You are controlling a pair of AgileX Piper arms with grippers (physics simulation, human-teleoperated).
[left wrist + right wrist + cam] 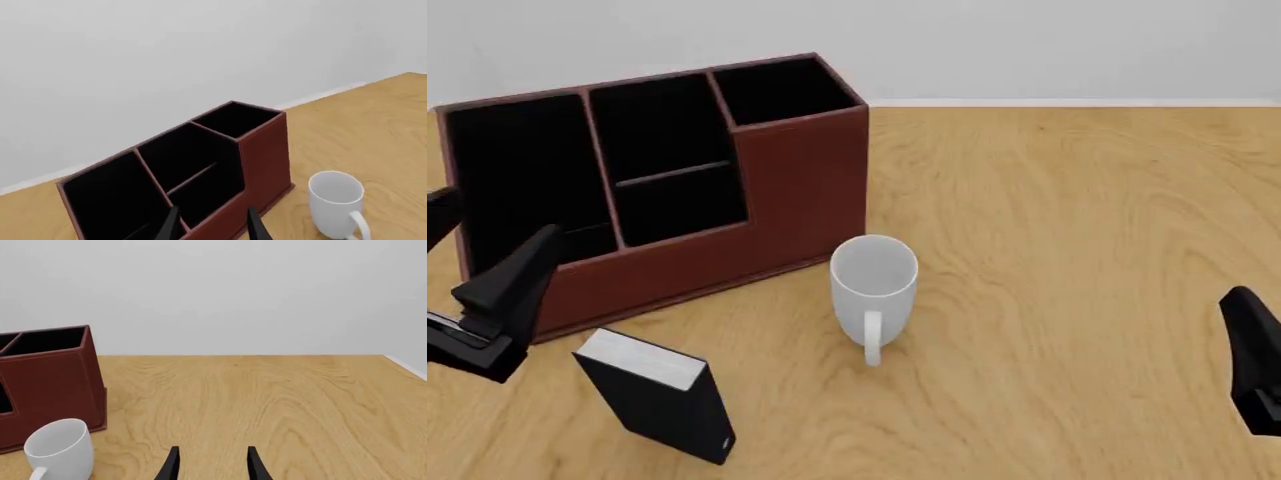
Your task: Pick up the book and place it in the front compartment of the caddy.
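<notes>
The book (657, 396) stands upright on the worktop (1068, 250), white page edges facing up, just to the right of the left end effector (481, 310) and clear of its fingers. Beyond that end effector sits the caddy (787, 190), and the front compartment (681, 205), the small pocket in front of the thin low crossbar, lies ahead of it and a little to its right. In the left wrist view, the left end effector (212, 225) shows its two fingers spread apart with nothing between them, pointing at the caddy (263, 155) and its front compartment (200, 192). A white mug (873, 285) stands just beside the caddy's right end, between the two end effectors. The right end effector (212, 464) hangs well apart from the book, fingers spread and empty, over bare worktop, with the mug (59, 447) ahead to its left.
</notes>
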